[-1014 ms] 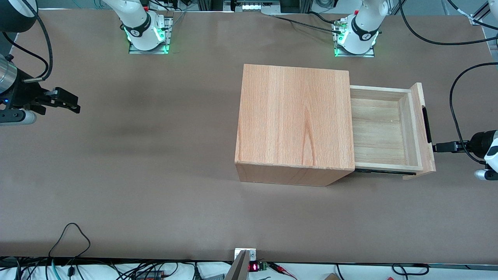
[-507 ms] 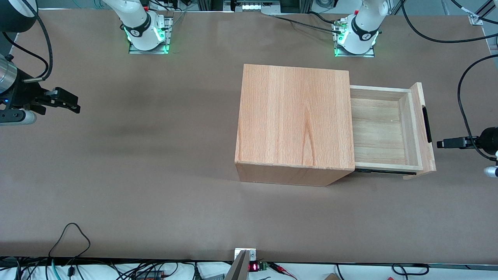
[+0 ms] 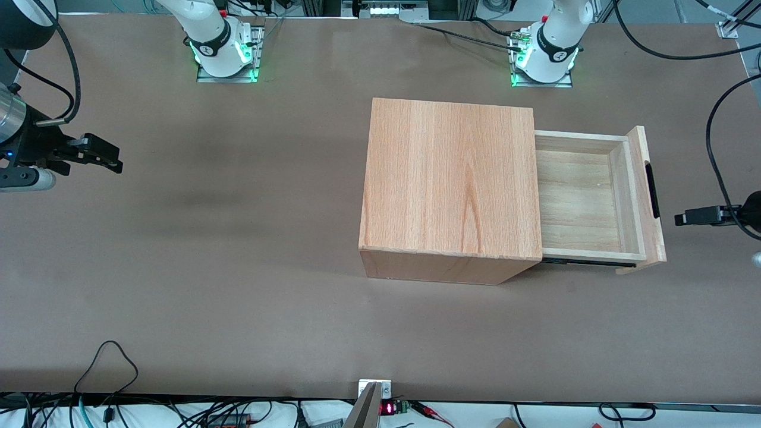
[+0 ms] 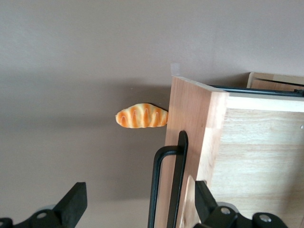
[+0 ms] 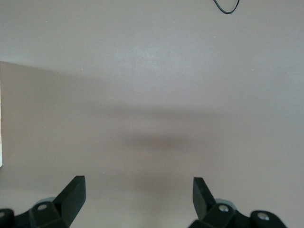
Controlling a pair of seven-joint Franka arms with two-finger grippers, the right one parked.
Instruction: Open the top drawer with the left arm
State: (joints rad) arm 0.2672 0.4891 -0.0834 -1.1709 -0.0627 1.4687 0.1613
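Note:
The top drawer (image 3: pixel 585 199) stands pulled well out of the wooden cabinet (image 3: pixel 450 181), its pale plank floor bare. Its thick front panel (image 3: pixel 648 196) carries a long black handle (image 3: pixel 653 190). The left arm's gripper (image 3: pixel 679 219) hovers in front of that panel, a short gap from it and level with the handle's end nearer the front camera. In the left wrist view the gripper (image 4: pixel 140 192) is open, fingers wide apart, holding nothing. The handle (image 4: pixel 178 180) and the front panel (image 4: pixel 192 118) lie ahead of it, untouched.
A small orange striped bread roll (image 4: pixel 141 116) lies on the brown table (image 3: pixel 238 267) beside the front panel's edge; it does not show in the front view. A black cable (image 3: pixel 716 154) loops above the left arm. The arms' bases (image 3: pixel 544 56) stand farther from the front camera than the cabinet.
The left arm's gripper has risen a little. The drawer has stayed where it was.

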